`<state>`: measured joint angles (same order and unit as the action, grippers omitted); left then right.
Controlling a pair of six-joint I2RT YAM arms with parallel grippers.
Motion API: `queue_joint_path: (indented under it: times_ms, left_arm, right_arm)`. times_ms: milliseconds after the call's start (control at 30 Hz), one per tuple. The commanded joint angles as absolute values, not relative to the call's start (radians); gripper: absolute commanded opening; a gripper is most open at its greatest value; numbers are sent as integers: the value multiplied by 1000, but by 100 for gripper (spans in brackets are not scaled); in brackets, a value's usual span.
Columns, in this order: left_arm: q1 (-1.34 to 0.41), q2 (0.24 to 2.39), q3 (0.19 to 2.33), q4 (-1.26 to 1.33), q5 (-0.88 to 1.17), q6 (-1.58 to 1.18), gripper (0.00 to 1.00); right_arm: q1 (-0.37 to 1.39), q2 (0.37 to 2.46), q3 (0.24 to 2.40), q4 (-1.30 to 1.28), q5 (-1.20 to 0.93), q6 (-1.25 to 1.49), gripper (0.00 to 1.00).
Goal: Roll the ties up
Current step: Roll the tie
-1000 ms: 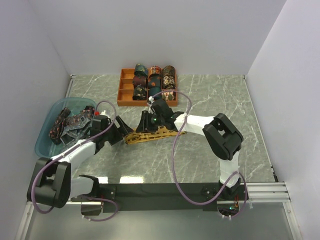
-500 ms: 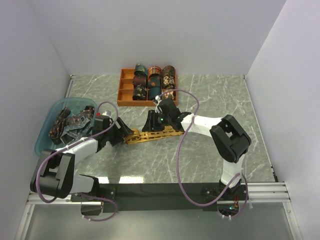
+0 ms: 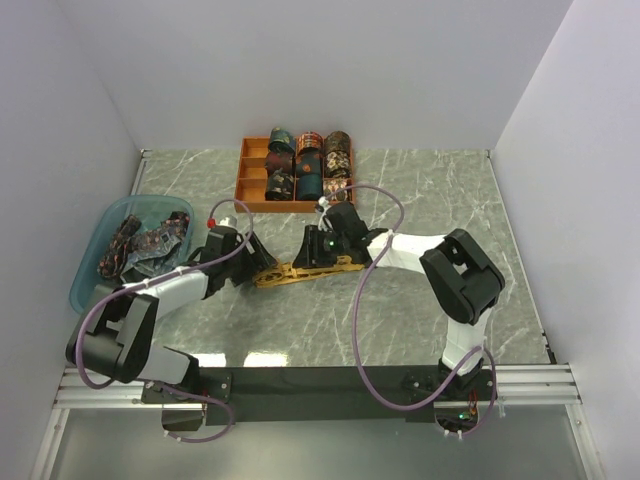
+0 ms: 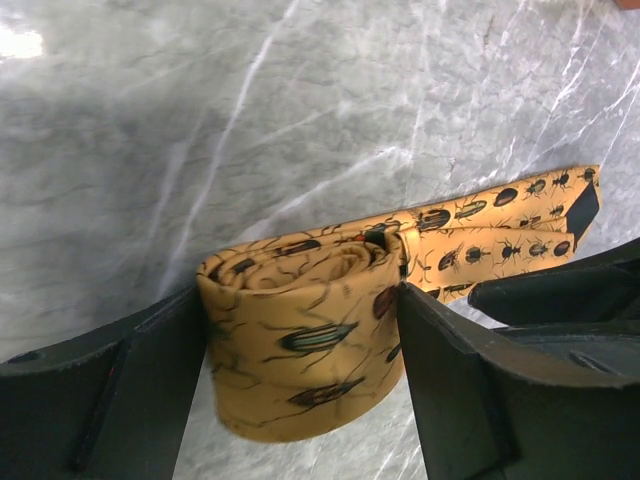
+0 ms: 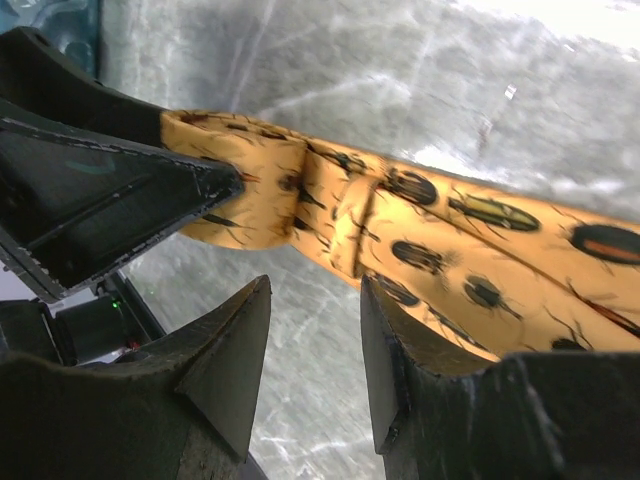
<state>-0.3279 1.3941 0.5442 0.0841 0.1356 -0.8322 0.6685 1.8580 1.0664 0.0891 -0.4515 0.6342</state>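
Observation:
A mustard-gold tie point(image 3: 312, 268) with dark beetle motifs lies on the marble table, its left end wound into a roll point(image 4: 300, 345). My left gripper point(image 4: 300, 300) is closing but still wide open around that roll, one finger on each side point(image 3: 258, 262). The unrolled tail point(image 4: 500, 225) runs away to the right, folded double. My right gripper point(image 5: 313, 290) hovers open just over the tail point(image 5: 470, 230), with only bare table between its fingertips point(image 3: 312, 250). More ties point(image 3: 140, 245) lie loose in the basin, and several rolled ones point(image 3: 310, 165) sit in the tray.
The orange compartment tray point(image 3: 243, 190) stands at the back centre. The translucent blue basin point(image 3: 88, 285) sits at the left, close to the left arm. White walls close the table on three sides.
The left gripper has moved right and away from the basin with the roll, leaving less tie unrolled. Its jaws have narrowed a little. The right gripper has shifted slightly right.

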Motion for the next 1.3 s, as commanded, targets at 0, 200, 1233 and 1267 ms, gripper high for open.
queue_joint_path:
  times_ms: [0,200,1233,1267]
  left_arm:
    - [-359,1434,549,32,81,-818,80]
    - [-382,1450,560,17,94,-785,76]
    - [-575,1578,1041,-730,-423,-494,32]
    - [-589,1588,1054,-742,-440,-494,32]
  right_arm:
    - [649,1793,1043,138,-457,617,49]
    - [638,1772,1014,137,-449,598,49]
    - [586,1537,891,-84,-170,416,51]
    - [584,1522,885,-86,-167,416,52]
